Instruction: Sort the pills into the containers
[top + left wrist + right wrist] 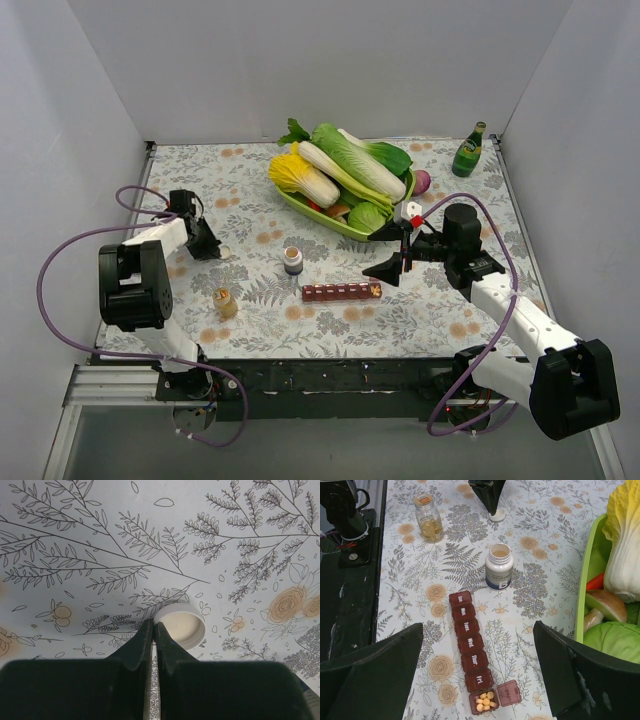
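The dark red pill organiser (342,291) lies mid-table. In the right wrist view the organiser (470,645) has its Sat lid (509,693) flipped open, and several orange-yellow pills (486,701) lie in that end compartment; the other lids are shut. My right gripper (479,630) is open wide and empty, hovering over the organiser's open end (393,262). My left gripper (154,625) is at the left of the table (210,245). It is shut on the rim of a white cap (181,625) that rests upturned on the cloth.
An uncapped white-labelled bottle (292,260) stands just behind the organiser. A small glass jar (226,302) stands front left. A green tray (300,205) of vegetables sits at the back. A green bottle (468,150) stands back right, with a purple onion (422,182) near it.
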